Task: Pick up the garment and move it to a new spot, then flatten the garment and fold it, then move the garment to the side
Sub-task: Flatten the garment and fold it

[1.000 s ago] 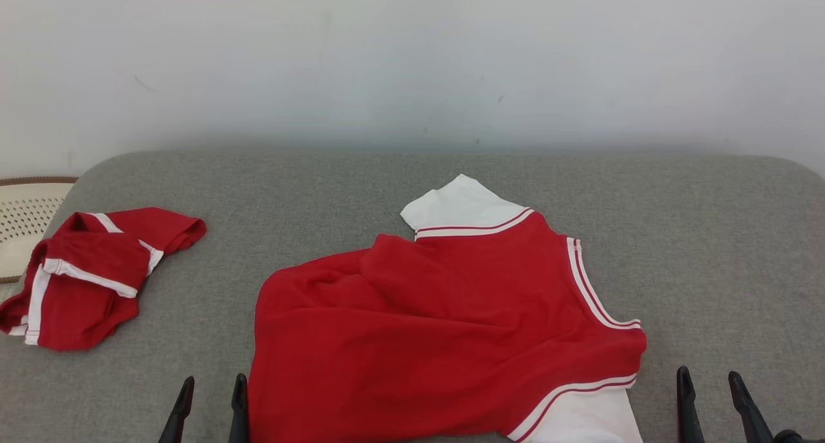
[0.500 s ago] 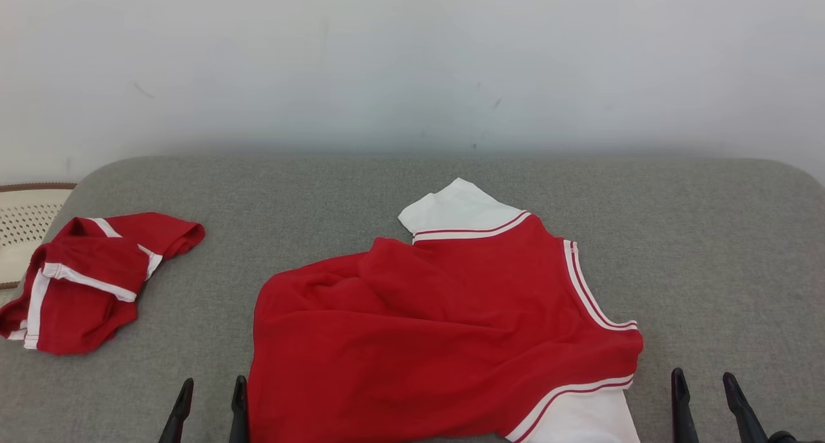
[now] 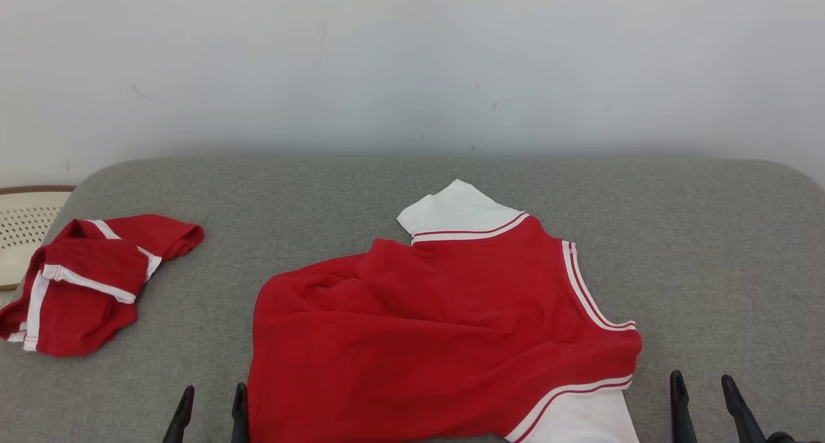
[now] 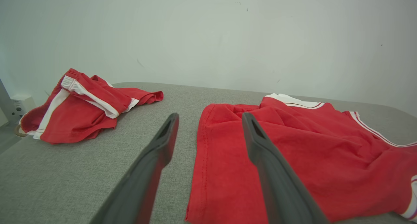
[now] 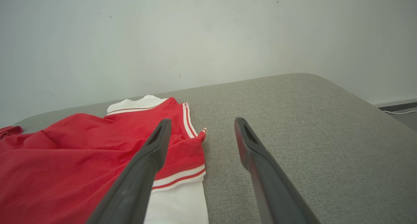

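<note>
Red shirt (image 3: 445,340) with white sleeves lies rumpled mid grey cushion (image 3: 709,249). Left gripper (image 3: 214,391) low at its left edge, right gripper (image 3: 700,377) beside right sleeve; both spread, empty. Shirt's near hem cut off.

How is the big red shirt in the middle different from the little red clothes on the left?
The shirt lies spread out, only wrinkled; the bundle is crumpled over itself. The shirt covers far more room than the bundle. The shirt has whole white sleeves; the bundle has just thin white stripes. Both are red with white trim and rest on the gray pad.
</note>
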